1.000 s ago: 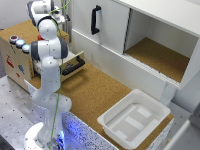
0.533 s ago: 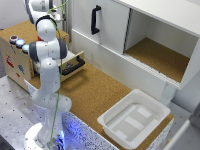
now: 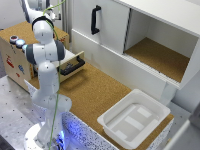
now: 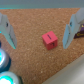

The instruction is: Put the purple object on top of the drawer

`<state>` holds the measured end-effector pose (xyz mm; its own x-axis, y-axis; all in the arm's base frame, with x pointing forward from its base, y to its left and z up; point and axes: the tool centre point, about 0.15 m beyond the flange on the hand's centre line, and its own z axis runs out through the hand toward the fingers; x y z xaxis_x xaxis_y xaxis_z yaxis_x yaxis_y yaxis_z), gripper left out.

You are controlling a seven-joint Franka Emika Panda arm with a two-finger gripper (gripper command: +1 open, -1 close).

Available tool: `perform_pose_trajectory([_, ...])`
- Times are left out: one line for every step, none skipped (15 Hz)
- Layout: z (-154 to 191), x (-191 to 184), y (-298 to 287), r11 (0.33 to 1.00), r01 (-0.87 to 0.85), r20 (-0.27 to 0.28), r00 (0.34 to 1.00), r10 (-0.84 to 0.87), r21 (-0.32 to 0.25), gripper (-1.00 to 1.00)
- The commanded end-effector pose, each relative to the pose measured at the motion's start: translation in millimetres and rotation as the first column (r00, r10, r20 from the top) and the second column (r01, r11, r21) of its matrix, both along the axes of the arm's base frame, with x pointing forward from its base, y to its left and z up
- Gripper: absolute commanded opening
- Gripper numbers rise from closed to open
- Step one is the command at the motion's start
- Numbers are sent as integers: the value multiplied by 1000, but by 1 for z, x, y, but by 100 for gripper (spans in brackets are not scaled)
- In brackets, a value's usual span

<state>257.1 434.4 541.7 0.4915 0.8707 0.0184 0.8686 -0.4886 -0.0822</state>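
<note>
- Two views logged: exterior and wrist.
- Surface: cork-brown desk (image 3: 100, 95) runs under everything; pale perforated plate at the arm's base. Large white cabinet (image 3: 150, 40) behind, one bay open with a cork floor, vertical black handle (image 3: 94, 20) on its closed door.
- Count: one arm (image 3: 46, 70), one plywood drawer unit (image 3: 20, 50), one white plastic tub (image 3: 134, 117), one small cube (image 4: 49, 40).
- Drawer unit sits at the exterior view's left; its drawer is pulled out, black bar handle (image 3: 72, 66) showing. Round coloured buttons (image 3: 17, 41) near its top edge.
- Tub stands on the desk towards the exterior view's right, well apart from the drawer unit.
- Wrist view only: the cube, pink-red here rather than clearly purple, rests on a cork surface between the claw (image 4: 40, 32) fingers, touching neither. Fingers spread wide, nothing held.
- Exterior view does not show the cube or claw; arm blocks them.
</note>
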Motion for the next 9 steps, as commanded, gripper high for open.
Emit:
perform_pose_trajectory([-33, -57, -10, 985, -156, 143, 979, 145, 68, 100])
perform_pose_trajectory([-36, -67, -8, 980, -178, 157, 974, 162, 91, 100])
perform_pose_trajectory([-36, -75, -6, 971, -199, 149, 973, 179, 135, 100])
perform_pose_trajectory([-36, -84, 2, 967, -209, 165, 969, 185, 146, 100])
perform_pose_trajectory([-37, -87, 8, 968, -211, 170, 968, 187, 136, 100])
perform_pose_trajectory([-34, -93, 17, 968, -216, 184, 964, 191, 125, 100])
perform_pose_trajectory([-33, -96, 25, 971, -213, 193, 963, 189, 112, 100])
perform_pose_trajectory([-32, -98, 36, 973, -207, 186, 965, 185, 102, 100])
perform_pose_trajectory([-30, -101, 47, 976, -195, 181, 968, 176, 92, 100])
